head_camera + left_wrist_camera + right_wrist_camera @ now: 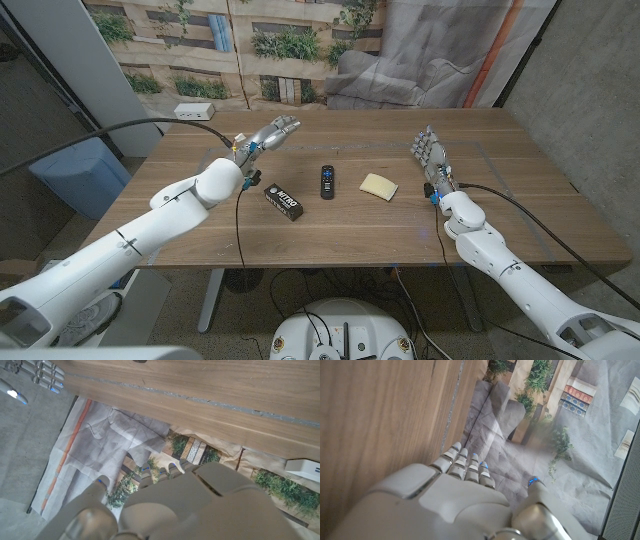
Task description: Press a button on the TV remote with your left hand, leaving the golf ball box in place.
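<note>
Both arms reach in from the head view's near corners over the desk (330,235). Left hand (268,136) hovers released, fingers spread, past the golf ball box (283,201); the remote (327,181) lies mid-desk just beside that box, untouched. Right hand (430,153) stands open by the yellow sponge (379,186).

Left wrist view: the left hand (200,505) holds nothing.

Right wrist view: the right hand (455,500) is empty, fingers straight.

Approach seems under way; next, the left hand must finish swinging in and lower a fingertip onto a button, clear of the box.
</note>
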Robot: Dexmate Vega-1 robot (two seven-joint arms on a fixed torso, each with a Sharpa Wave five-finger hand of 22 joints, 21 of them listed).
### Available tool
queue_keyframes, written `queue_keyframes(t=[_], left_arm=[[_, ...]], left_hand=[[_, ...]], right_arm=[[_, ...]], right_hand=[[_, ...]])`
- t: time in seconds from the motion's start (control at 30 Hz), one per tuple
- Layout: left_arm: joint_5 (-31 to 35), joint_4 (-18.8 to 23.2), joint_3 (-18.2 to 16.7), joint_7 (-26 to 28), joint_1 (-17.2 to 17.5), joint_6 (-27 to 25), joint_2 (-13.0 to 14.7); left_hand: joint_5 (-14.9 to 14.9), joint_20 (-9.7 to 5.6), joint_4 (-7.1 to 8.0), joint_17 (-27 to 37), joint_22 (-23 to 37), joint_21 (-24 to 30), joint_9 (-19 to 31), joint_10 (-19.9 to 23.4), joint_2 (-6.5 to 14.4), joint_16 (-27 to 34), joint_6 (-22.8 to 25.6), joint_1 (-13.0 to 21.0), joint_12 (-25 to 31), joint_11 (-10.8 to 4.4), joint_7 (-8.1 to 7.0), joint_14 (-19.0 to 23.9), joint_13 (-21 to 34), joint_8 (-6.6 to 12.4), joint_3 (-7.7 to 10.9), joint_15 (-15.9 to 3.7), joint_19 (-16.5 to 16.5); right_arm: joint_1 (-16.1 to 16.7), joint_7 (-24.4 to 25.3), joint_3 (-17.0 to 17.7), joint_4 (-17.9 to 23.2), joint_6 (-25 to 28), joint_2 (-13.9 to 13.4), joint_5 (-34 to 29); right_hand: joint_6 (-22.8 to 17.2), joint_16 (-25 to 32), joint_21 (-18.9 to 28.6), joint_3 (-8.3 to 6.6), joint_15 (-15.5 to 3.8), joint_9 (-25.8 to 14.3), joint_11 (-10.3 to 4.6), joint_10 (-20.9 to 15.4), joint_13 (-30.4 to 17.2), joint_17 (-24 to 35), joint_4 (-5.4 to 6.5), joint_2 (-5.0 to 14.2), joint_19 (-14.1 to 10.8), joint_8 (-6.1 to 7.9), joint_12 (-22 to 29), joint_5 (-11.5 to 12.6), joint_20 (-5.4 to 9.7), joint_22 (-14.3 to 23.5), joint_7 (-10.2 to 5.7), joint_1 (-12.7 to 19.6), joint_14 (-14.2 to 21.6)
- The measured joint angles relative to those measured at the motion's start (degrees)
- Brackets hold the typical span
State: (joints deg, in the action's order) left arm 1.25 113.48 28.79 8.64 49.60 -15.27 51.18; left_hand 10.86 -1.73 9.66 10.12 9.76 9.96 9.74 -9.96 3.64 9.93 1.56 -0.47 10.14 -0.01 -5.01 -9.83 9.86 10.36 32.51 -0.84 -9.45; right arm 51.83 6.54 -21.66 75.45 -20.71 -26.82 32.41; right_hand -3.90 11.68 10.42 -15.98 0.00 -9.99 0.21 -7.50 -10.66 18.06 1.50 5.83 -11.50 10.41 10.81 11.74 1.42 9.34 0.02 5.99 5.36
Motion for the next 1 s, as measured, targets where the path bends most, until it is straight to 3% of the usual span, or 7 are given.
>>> queue_keyframes(t=[0.37, 0.6, 0.63, 1.0], left_arm=[[11.1, 3.8, 6.0, -7.6, -5.7, -7.8, 1.1], [18.2, 4.7, 7.7, -13.8, -7.3, -12.8, 1.2], [19.3, 5.6, 10.3, -14.9, -9.7, -13.6, 0.9], [29.7, 6.1, 15.6, -24.6, -14.7, -19.8, -1.3]], left_hand=[[0.0, 0.0, 1.34, 0.2, 0.0, -0.2, 0.0, 0.1, 0.0, 0.0, 0.0, -0.4, 0.0, 0.53, 0.0, 0.0, 0.0, 0.0, -1.34, 0.43, 0.0], [0.0, 0.0, 1.63, 0.2, 0.3, -0.2, 0.0, -0.1, 0.0, 0.0, 0.0, -0.4, 0.0, 0.74, -0.02, 0.0, 0.0, -0.22, -1.98, 0.43, 0.0], [-0.3, 0.0, 1.63, 0.2, 0.3, -0.2, 0.0, -0.1, 0.0, 0.0, 0.2, -0.4, 0.0, 0.77, -0.21, 0.0, 0.0, -0.22, -1.98, 0.43, 0.0], [-0.3, 0.0, 1.85, 0.4, 0.3, -0.2, 0.0, 0.1, -0.1, 0.0, 0.8, -1.0, 0.0, 1.14, 0.01, 0.0, 0.0, -0.22, -3.36, 1.05, 0.0]], right_arm=[[0.2, -0.5, 0.1, -0.7, -0.8, 0.3, 0.4], [0.1, -0.8, 0.1, -1.4, -1.0, 0.5, 0.5], [0.1, -1.2, 0.1, -1.6, -1.3, 0.5, 0.7], [-0.3, -2.2, 0.1, -2.7, -1.7, 0.8, 1.2]], right_hand=[[0.0, 0.0, 0.0, -0.23, 0.0, 0.0, 0.0, 0.0, 0.0, -0.5, -0.23, 0.0, 0.0, 0.0, 0.0, 0.0, 0.0, 0.0, 0.0, 0.0, 0.0], [0.0, 0.0, 0.0, -0.23, 0.0, 0.0, 0.0, 0.0, 0.0, -0.7, -0.23, 0.0, 0.0, 0.0, 0.0, 0.0, 0.0, 0.0, 0.0, 0.0, 0.0], [0.0, -0.1, 0.0, -0.23, 0.0, 0.0, 0.0, 0.0, 0.0, -0.8, -0.23, 0.0, 0.0, 0.0, 0.0, 0.0, 0.0, 0.0, 0.0, 0.0, 0.0], [0.0, -0.2, 0.0, -0.39, 0.22, 0.0, -0.01, 0.0, 0.0, -1.0, -0.39, 0.0, 0.0, 0.0, 0.0, 0.0, 0.0, 0.0, 0.0, 0.0, -0.2]])
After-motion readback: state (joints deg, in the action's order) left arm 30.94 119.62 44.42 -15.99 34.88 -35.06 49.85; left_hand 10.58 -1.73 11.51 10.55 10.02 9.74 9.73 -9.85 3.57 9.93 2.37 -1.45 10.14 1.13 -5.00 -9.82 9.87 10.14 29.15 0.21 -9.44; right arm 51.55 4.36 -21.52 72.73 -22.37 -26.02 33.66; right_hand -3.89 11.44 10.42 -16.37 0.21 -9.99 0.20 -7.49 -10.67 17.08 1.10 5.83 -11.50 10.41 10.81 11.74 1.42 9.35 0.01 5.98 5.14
